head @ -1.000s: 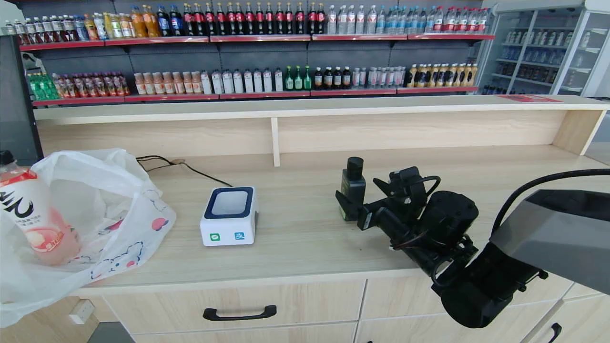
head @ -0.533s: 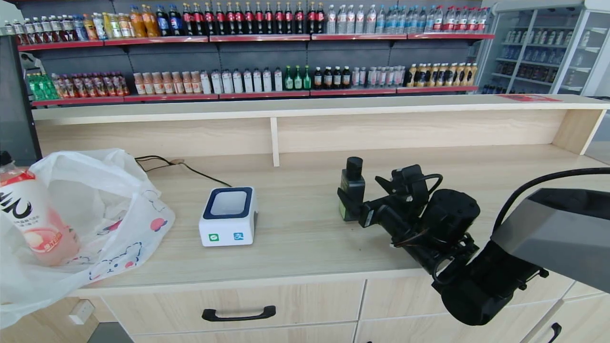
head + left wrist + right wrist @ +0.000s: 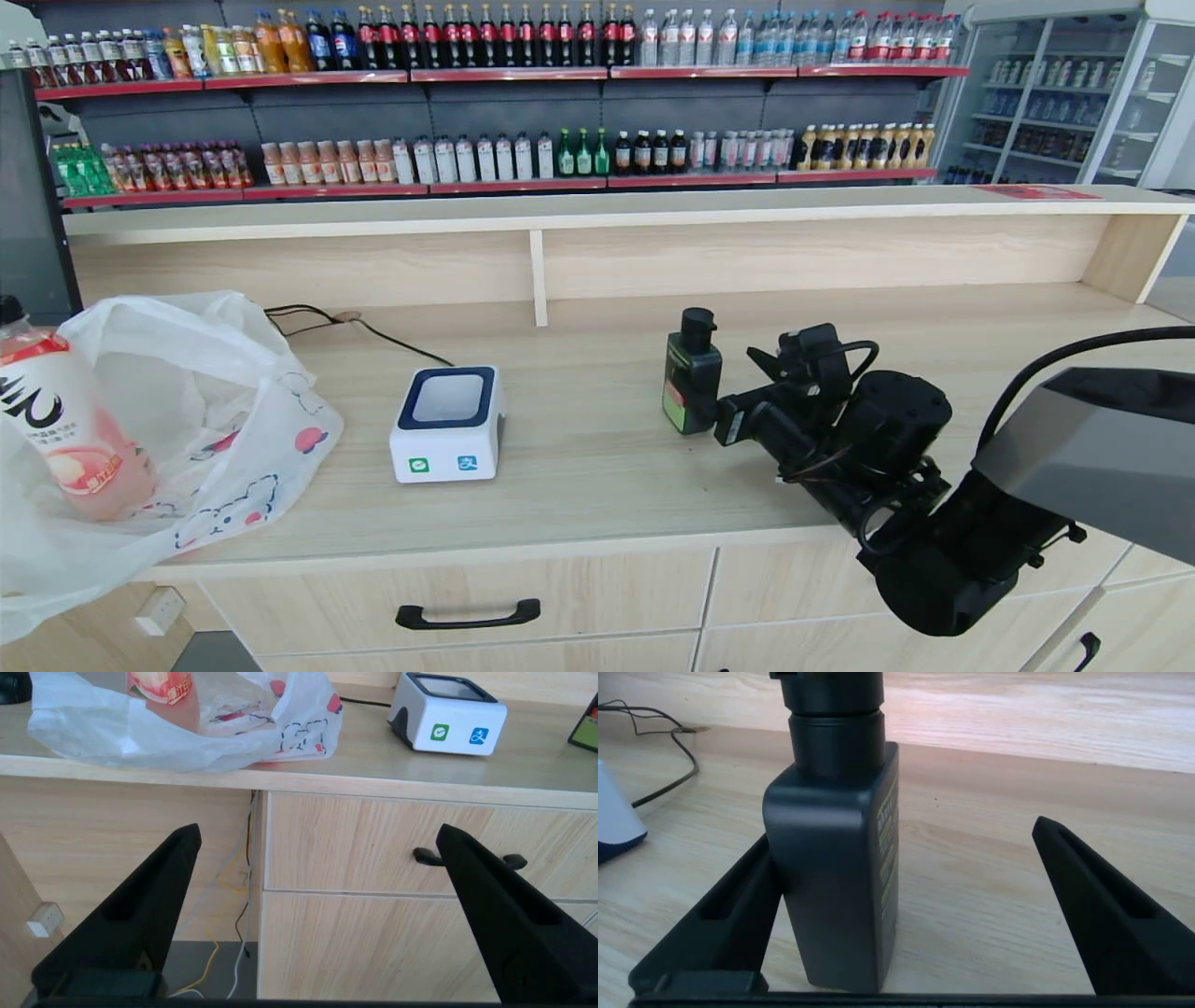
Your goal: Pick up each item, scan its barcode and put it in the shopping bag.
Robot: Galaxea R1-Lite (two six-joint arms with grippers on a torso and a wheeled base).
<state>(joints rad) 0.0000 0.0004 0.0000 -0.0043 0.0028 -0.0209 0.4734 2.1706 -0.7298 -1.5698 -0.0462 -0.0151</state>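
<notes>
Right gripper point(image 3: 910, 831) fingers point(image 3: 1083, 905) spread wide, dark bottle point(image 3: 692, 378) upright between them, close against one finger, not clamped. In the last second the arm backed off to the right, uncovering the bottle's label. No grasp yet, so scanner point(image 3: 450, 422) and shopping bag point(image 3: 233, 392), both further left, still pending. Left gripper point(image 3: 318, 915) wide, empty.

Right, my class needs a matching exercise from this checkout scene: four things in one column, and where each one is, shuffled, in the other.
1. dark bottle
2. barcode scanner
3. shopping bag
4. pink drink bottle

A. inside the shopping bag
B. between the open fingers of the right gripper
C. on the counter, left of the dark bottle
D. at the counter's left end

Pairs: 1-B, 2-C, 3-D, 4-A.
</notes>
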